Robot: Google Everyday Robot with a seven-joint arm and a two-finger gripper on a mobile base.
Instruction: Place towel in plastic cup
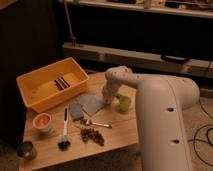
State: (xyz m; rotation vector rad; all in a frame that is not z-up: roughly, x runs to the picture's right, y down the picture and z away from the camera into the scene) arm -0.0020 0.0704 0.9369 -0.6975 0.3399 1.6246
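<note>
The towel [91,104], a thin grey-blue cloth, lies flat near the middle of the wooden table. The plastic cup [124,102], small and pale yellow-green, stands upright just right of it. My gripper [106,98] reaches down from the big white arm between the two. Its tip presses on the towel's right edge, a short way left of the cup, and it is shut on the cloth there. The cup's inside is too small to make out.
A yellow bin [50,82] holding dark sticks fills the table's back left. A small dark grey-blue block [76,111] lies against the towel's left side. In front are a spoon [95,123], a brush [64,131], a brown pile [92,135], a white bowl [42,121] and a dark metal cup [26,149].
</note>
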